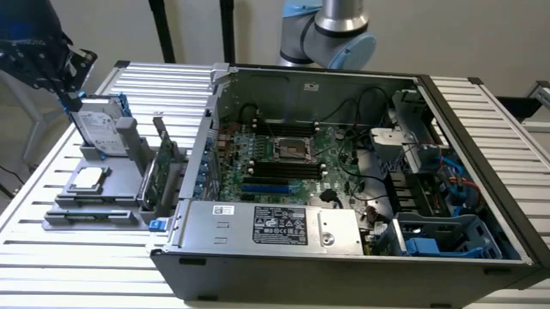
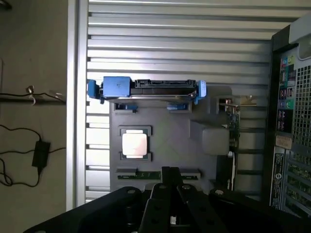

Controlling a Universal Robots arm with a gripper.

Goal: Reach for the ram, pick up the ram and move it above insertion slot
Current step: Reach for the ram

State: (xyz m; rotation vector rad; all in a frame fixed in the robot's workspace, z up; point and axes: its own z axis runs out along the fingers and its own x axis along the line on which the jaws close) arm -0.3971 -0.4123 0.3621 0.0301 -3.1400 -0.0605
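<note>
**Gripper Poised Over Ram, Pick-Up Yet to Come**

Your arm's black gripper hangs above the grey plastic parts holder at the exterior view's left, and it is clenched on nothing. The ram, a long, thin green circuit-board stick, lies seated in the holder's narrow groove, below the gripper and apart from it. Nothing is lifted: the reach looks well along, while the grasp and the carry to the black insertion slots on the green motherboard remain to be done. Those slots sit inside the open dark-grey computer case, well apart from the holder. Sharing the holder are a silver hard drive in a blue caddy, a square silver processor and an upright green expansion card. Everything rests on a counter of ribbed aluminium slats; beyond it you see a pale wall, and a black cable with its adapter lies on the beige floor beside it.
</note>
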